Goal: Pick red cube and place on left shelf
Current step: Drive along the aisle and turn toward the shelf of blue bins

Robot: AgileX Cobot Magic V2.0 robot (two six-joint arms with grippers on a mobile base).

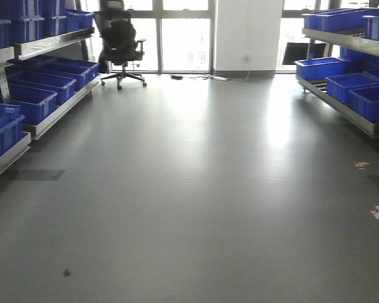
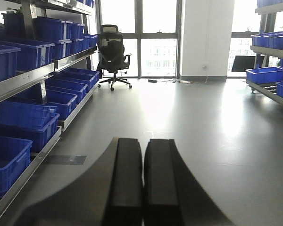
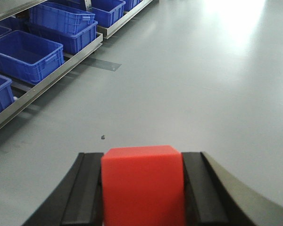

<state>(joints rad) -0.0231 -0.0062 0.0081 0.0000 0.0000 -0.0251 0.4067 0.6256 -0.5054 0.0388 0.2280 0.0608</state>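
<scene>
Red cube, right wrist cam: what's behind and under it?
Behind the red cube, clamped in the right tool, only grey floor with a small dark speck shows; blue bins sit upper left. Directly beneath it is hidden by the cube itself.

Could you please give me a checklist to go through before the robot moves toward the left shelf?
1. Grasp: right gripper shut on red cube, ok.
2. Spare arm: left gripper shut, holding nothing, ok.
3. Target: left shelf in view, lined with blue bins, ok.
4. Path: floor shows only a small dark speck, ok.
5. Reach: shelf looks too far for the arm now, not ok.
6. Free spot for the cube: cannot tell.
</scene>
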